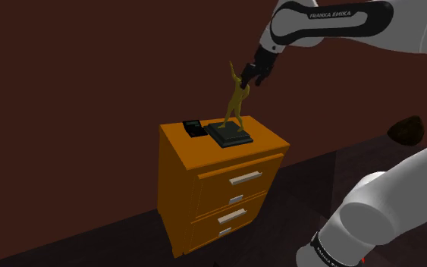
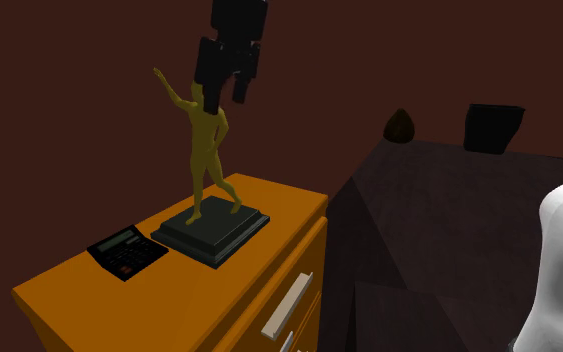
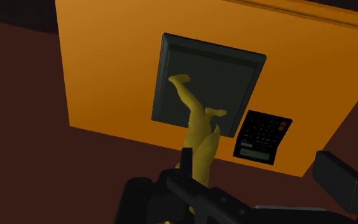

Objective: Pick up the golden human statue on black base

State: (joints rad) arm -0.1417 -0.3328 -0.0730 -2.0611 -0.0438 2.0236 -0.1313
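Note:
A golden human statue point(image 1: 237, 98) stands upright on a square black base point(image 1: 230, 133), one arm raised, on top of an orange dresser point(image 1: 219, 190). My black gripper point(image 1: 251, 76) is at the figure's head and upper body, coming in from the shoulder view's right. From the second exterior view the gripper point(image 2: 219, 85) covers only the edge of the statue's point(image 2: 205, 150) head and the shoulder. In the wrist view the fingers point(image 3: 182, 167) stand wide apart and the gripper point(image 3: 254, 162) is open; the golden torso point(image 3: 199, 149) lies close beside one finger, far from the other. The base point(image 3: 206, 83) rests flat on the dresser top.
A black calculator point(image 1: 194, 127) lies on the dresser top beside the base. The dresser has two drawers with pale handles point(image 1: 244, 178). A dark wall stands behind. A brown lump point(image 2: 399, 125) and a black box point(image 2: 494, 128) sit on a dark surface at the second exterior view's right.

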